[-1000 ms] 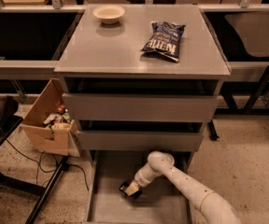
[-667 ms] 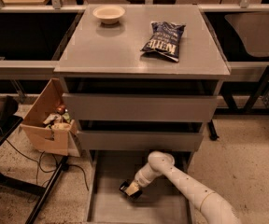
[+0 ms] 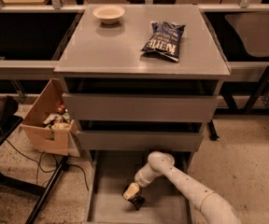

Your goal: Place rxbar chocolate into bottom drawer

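The bottom drawer [image 3: 107, 185] is pulled out at floor level, a shallow grey tray under the two higher drawers. My white arm reaches down into it from the lower right. My gripper [image 3: 133, 196] hangs just above the drawer floor near its middle, with a small dark object at its tip that looks like the rxbar chocolate [image 3: 137, 200]. I cannot tell whether the bar is held or resting on the floor of the drawer.
A dark blue chip bag [image 3: 164, 40] and a pale bowl [image 3: 109, 14] sit on the cabinet top [image 3: 102, 50]. A cardboard box [image 3: 48, 120] of items stands on the floor at the left, with cables and a black frame beside it.
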Controlling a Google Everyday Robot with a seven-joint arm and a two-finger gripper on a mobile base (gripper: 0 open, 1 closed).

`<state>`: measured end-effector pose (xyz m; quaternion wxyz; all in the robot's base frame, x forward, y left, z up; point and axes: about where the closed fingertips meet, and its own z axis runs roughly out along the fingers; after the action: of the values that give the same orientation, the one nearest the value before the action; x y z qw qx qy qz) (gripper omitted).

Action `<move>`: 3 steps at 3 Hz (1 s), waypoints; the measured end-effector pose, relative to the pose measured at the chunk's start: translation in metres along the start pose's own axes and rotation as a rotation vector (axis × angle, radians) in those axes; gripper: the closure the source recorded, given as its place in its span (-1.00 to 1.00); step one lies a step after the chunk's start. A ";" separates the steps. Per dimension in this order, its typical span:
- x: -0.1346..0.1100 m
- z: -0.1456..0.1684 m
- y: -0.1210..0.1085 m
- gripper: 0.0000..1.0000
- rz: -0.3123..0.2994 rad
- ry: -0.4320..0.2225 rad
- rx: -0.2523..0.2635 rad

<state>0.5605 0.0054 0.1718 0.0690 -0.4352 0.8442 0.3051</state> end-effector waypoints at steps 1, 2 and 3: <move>0.000 0.000 0.000 -1.00 0.000 0.000 0.000; 0.022 -0.036 0.033 -1.00 -0.123 -0.080 -0.044; 0.062 -0.088 0.080 -1.00 -0.220 -0.092 -0.082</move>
<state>0.4740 -0.0537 0.2552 0.1228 -0.5133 0.7741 0.3494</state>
